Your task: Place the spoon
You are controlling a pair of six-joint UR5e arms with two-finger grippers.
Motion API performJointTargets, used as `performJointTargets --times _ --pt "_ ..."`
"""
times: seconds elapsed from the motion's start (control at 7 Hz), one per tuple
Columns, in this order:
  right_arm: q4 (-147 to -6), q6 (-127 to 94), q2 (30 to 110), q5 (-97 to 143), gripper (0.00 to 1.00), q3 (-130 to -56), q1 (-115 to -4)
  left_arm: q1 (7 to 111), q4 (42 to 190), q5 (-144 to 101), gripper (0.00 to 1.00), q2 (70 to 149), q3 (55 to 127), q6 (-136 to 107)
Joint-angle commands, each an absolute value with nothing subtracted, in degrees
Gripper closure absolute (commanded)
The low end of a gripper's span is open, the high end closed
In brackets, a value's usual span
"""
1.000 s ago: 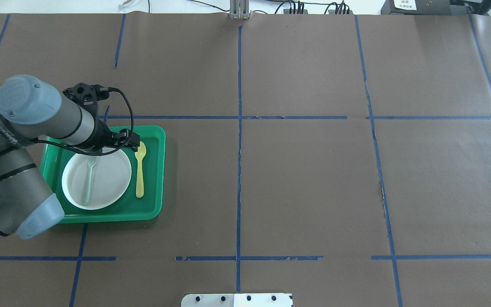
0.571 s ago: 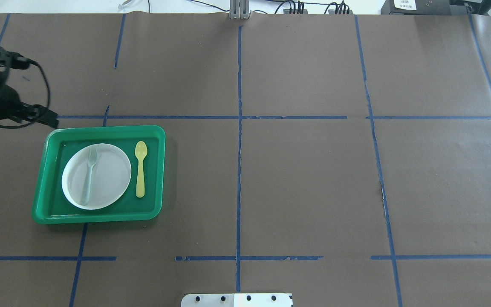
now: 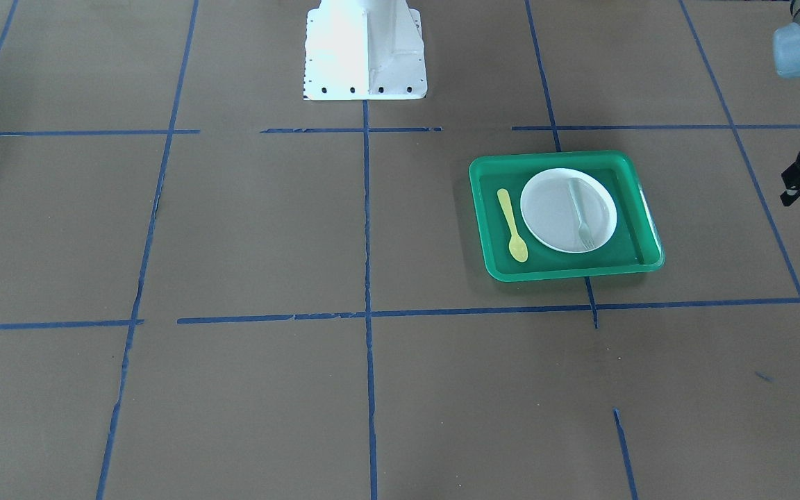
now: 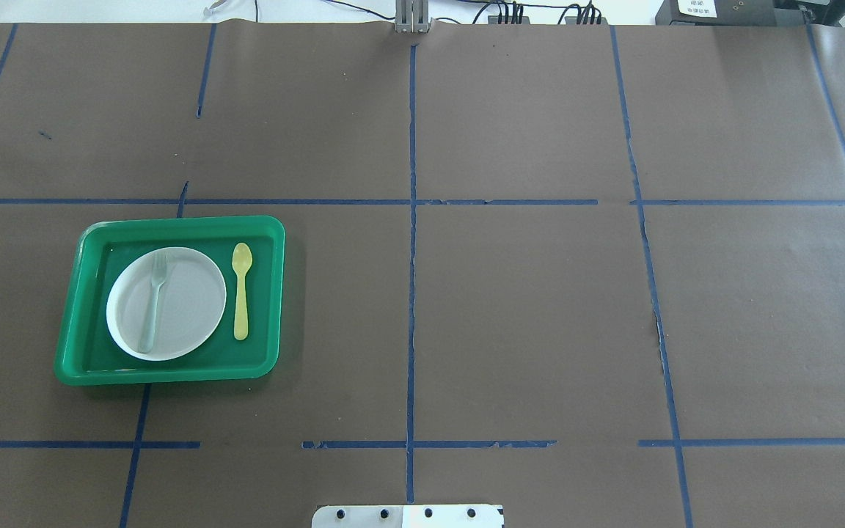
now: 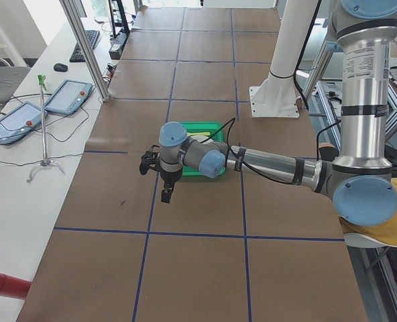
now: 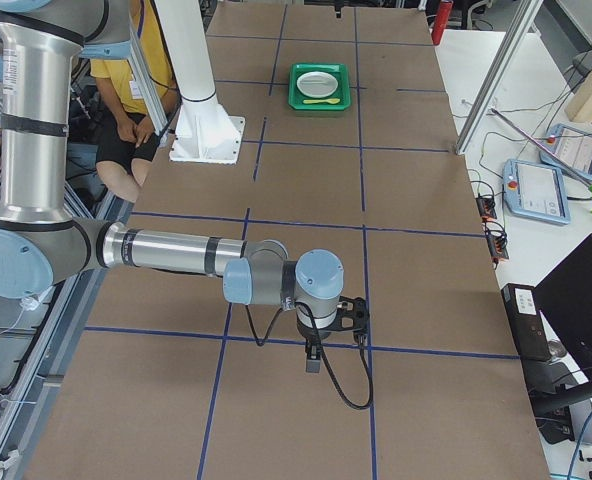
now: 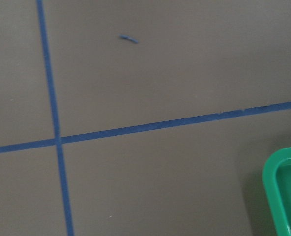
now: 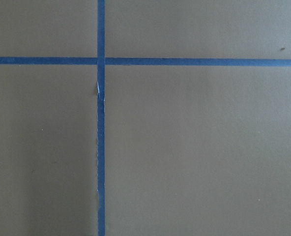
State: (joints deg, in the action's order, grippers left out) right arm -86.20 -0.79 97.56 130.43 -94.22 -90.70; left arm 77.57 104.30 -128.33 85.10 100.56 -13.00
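Observation:
The yellow spoon (image 4: 241,291) lies flat in the green tray (image 4: 173,224), just right of the white plate (image 4: 188,293), bowl end away from the robot. It also shows in the front-facing view (image 3: 513,226) and, tiny, in the right side view (image 6: 324,101). The left gripper (image 5: 165,193) points down over bare table beside the tray, clear of it; I cannot tell if it is open. The right gripper (image 6: 313,360) hangs over a tape crossing far from the tray; I cannot tell its state. Neither wrist view shows fingers.
A pale grey-green fork (image 4: 152,304) lies on the plate. The tray's corner (image 7: 283,196) shows in the left wrist view. The robot's white base (image 3: 365,48) stands at the table's near edge. Blue tape lines grid the brown table cover (image 4: 525,308).
The left arm has pulled back from over the tray, moving left and out of the overhead view. The spoon, fork and plate have not moved.

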Motion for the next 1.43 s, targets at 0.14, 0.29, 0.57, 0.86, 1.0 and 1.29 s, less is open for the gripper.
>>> performJointTargets --times 0.14,0.29,0.57,0.86,1.0,1.29 --pt "-86.22 -0.79 97.56 130.43 0.0 -94.22 -90.7 86.92 104.67 -136.41 0.0 78.87 96.32 2.1" --pt "-86.22 -0.79 97.56 130.43 0.0 -94.22 -90.7 86.92 104.76 -136.15 0.0 77.18 95.98 2.11" --pt "-86.22 -0.79 97.56 130.43 0.0 -94.22 -90.7 86.84 104.5 -136.41 0.0 77.17 96.15 2.02" --pt "-86.22 -0.79 97.56 130.43 0.0 -94.22 -90.7 86.84 104.41 -136.32 0.0 77.17 96.32 2.02" --pt "-86.22 -0.79 97.56 130.43 0.0 -94.22 -90.7 87.01 104.41 -136.23 0.0 77.08 96.5 2.02" --pt "-86.22 -0.79 97.56 130.43 0.0 -94.22 -90.7 87.36 104.33 -136.05 0.0 77.43 96.5 2.02"
